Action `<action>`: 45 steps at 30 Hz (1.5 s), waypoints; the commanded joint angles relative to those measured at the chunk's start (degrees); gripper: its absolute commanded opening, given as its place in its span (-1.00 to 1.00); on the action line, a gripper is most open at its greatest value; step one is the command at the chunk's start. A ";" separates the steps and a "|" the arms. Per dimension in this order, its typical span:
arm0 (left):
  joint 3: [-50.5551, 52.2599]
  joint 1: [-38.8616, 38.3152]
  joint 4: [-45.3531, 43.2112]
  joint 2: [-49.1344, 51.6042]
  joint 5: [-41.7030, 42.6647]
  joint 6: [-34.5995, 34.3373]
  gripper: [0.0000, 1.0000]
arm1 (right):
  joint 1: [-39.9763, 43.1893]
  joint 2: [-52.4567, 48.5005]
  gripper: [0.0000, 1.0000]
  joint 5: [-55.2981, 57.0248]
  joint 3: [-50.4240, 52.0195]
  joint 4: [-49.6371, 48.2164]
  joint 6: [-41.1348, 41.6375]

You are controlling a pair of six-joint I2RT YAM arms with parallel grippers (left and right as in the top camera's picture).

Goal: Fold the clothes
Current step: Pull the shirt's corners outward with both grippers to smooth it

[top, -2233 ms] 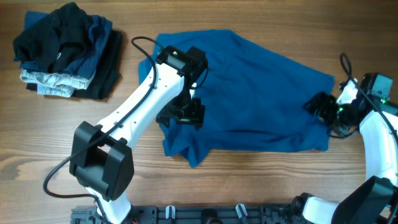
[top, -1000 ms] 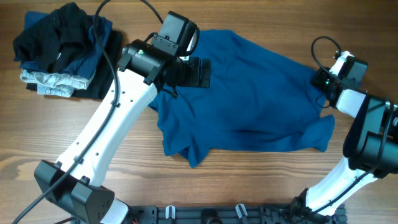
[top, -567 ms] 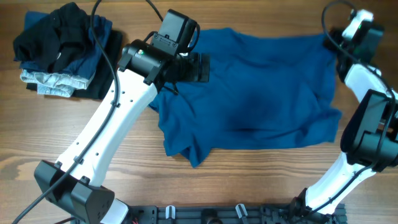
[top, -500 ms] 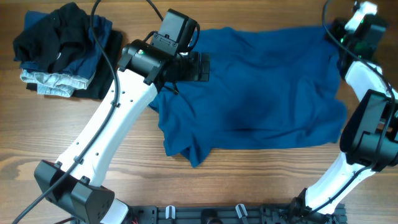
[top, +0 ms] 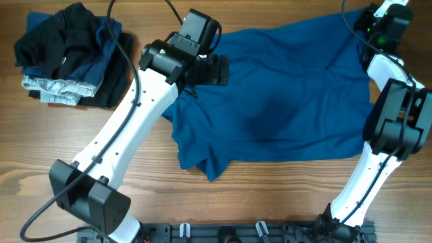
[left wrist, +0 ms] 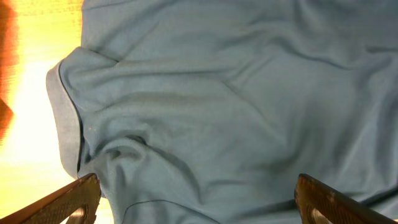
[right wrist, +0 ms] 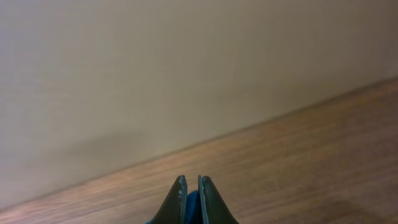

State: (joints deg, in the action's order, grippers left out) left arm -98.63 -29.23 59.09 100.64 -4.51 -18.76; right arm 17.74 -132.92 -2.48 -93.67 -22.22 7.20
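Currently the clothes (top: 283, 88) are spread on the surface (top: 270, 196), far right corner pinched in the right fingers (right wrist: 177, 199); the left fingers (left wrist: 78, 196) are parted above, gripping nothing. Slippage is judged likely if that thin pinch is tugged.

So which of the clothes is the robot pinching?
The big blue shirt spread out in the middle. The right gripper is shut on its far corner. The black, navy and pale denim ones sit in a pile at the left, with nothing touching them.

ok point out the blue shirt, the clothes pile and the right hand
blue shirt (top: 283, 94): overhead view, its middle
clothes pile (top: 50, 42): overhead view, black top layer
right hand (right wrist: 192, 180): right wrist view, between fingertips
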 commanded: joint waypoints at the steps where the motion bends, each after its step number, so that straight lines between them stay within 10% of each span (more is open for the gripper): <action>1: -0.50 0.17 -0.20 0.74 -0.70 0.28 1.00 | 1.51 -1.16 -0.88 4.46 -3.08 -0.20 -1.11; 2: -0.50 0.17 -0.22 0.74 -0.72 0.28 1.00 | 1.97 -1.16 -0.80 4.44 -3.10 0.13 -0.85; 3: -0.50 0.17 -0.24 0.74 -0.72 0.31 0.99 | 2.38 -1.09 -0.33 4.42 -3.13 0.52 -0.02; 4: -0.50 0.17 -0.24 0.74 -0.72 0.31 0.99 | 2.91 -0.68 0.85 3.74 -3.17 1.38 0.92; 5: -0.50 0.17 -0.22 0.74 -0.74 0.31 0.99 | 3.26 -0.07 0.99 2.64 -3.21 2.58 0.87; 22: -2.82 9.49 11.34 -0.28 6.60 -5.62 0.99 | 3.50 34.03 0.99 -23.91 -3.19 67.23 3.41; 28: -2.40 15.91 19.56 1.27 13.07 -5.70 0.99 | 0.96 34.21 0.99 -13.90 -2.97 89.44 0.61; 45: 30.32 -2.60 12.72 -16.74 14.10 -25.68 0.99 | 0.96 60.00 1.00 -3.15 13.16 103.14 14.05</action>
State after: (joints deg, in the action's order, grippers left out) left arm -76.71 -29.23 74.06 85.49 7.29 -39.40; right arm 18.68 -75.26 -7.51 -88.29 81.30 15.97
